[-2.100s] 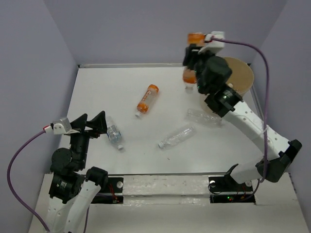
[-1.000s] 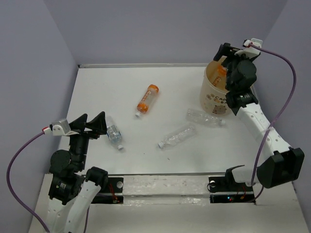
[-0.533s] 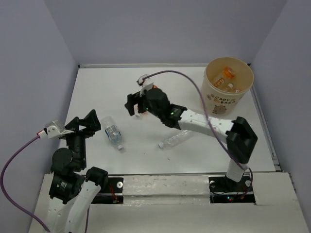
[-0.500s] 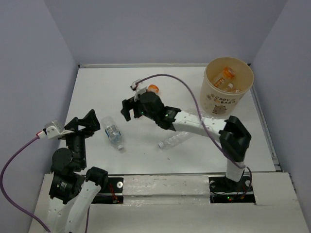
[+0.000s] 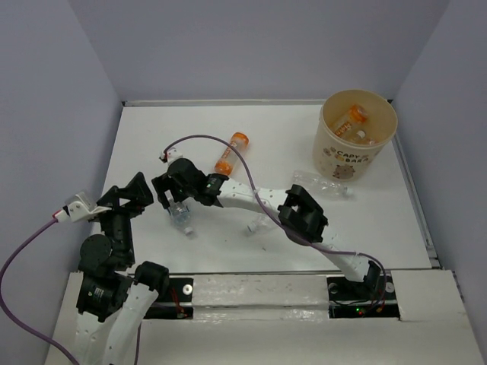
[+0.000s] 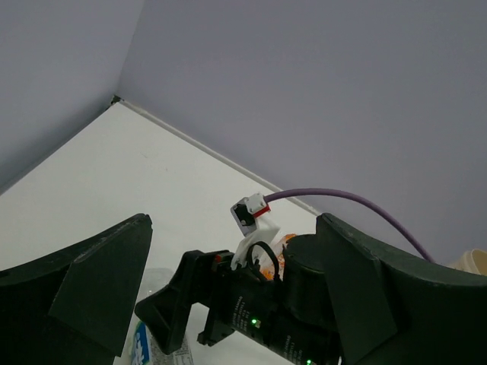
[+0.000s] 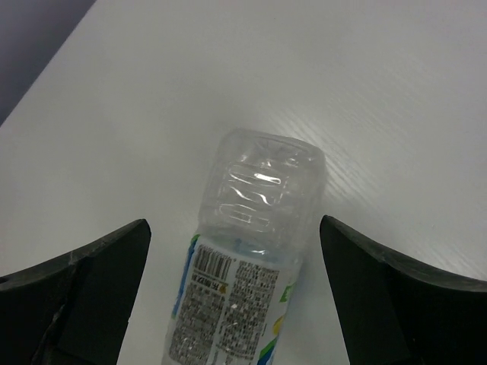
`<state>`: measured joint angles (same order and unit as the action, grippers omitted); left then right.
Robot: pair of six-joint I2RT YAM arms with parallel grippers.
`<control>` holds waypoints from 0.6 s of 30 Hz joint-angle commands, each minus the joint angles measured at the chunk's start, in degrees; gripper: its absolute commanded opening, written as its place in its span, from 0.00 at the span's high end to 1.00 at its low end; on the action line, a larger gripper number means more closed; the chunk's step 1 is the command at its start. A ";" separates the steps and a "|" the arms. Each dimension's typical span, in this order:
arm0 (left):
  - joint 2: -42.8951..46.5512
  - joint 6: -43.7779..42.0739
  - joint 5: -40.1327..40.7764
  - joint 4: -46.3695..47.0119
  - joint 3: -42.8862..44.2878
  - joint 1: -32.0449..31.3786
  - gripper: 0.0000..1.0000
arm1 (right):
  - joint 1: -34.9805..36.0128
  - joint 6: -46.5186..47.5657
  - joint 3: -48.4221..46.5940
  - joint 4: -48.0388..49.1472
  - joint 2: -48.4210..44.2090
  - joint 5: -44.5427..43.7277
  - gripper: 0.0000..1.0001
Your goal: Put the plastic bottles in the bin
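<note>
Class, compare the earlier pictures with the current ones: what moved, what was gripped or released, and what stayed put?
The right gripper released an orange bottle into the bin, then swung left across the table; it now hangs open over the labelled clear bottle. The left gripper stayed open in place, and the other loose bottles did not shift.

The right gripper point(image 5: 170, 199) has left the round cream paper bin point(image 5: 338, 158) and crossed to the near left; its spread jaws now flank the clear labelled plastic bottle point(image 7: 247, 251); the orange-labelled plastic bottle point(image 5: 348, 120) it carried now lies in the bin; the left gripper point(image 5: 126, 196) sits slightly further left.
</note>
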<state>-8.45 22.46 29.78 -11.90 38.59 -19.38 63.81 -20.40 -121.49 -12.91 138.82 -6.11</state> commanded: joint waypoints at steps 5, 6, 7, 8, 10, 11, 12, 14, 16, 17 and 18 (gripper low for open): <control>0.80 -0.05 -1.92 2.67 1.14 0.39 0.01 | -0.09 0.10 -7.35 -5.46 6.98 -4.88 0.05; 0.80 -0.05 -2.27 2.76 1.05 0.39 0.01 | -0.09 0.10 -7.79 -5.38 7.33 -5.05 0.12; 0.80 -0.05 -2.36 2.76 0.96 0.39 0.01 | 0.43 0.01 -8.67 -5.46 7.77 -5.66 0.18; 0.71 -0.13 -2.45 2.76 0.96 0.39 0.01 | 0.44 -0.07 -8.94 -5.46 7.86 -6.28 0.25; 0.54 -0.05 -2.71 2.76 0.96 0.48 0.01 | 0.44 -0.34 -8.85 -4.94 6.82 -7.77 0.42; 0.54 -0.05 -2.71 2.76 1.05 0.39 0.01 | 0.44 -0.43 -6.94 -4.15 5.68 -8.04 0.52; 0.45 -0.05 -2.80 2.76 0.96 0.39 0.01 | 0.44 0.18 -5.00 -0.75 2.10 -8.22 0.58; 0.36 -0.05 -3.06 2.85 1.05 0.39 0.01 | 0.44 0.98 1.24 4.70 -2.57 -8.74 0.59; 0.36 -0.22 -3.32 2.85 0.96 0.30 0.01 | 0.44 2.55 5.54 7.62 -10.65 -10.23 0.60; 0.36 -0.13 -3.50 2.85 0.96 0.30 0.01 | 0.44 3.43 8.00 9.11 -13.72 -11.11 0.60; 0.27 -0.22 -3.50 2.85 0.96 0.22 0.01 | 0.44 4.48 10.64 12.17 -17.06 -14.08 0.60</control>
<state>-8.43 22.48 26.92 -11.88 38.59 -19.38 63.83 -19.46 -115.98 -13.67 138.26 -13.67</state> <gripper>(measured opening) 0.989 0.640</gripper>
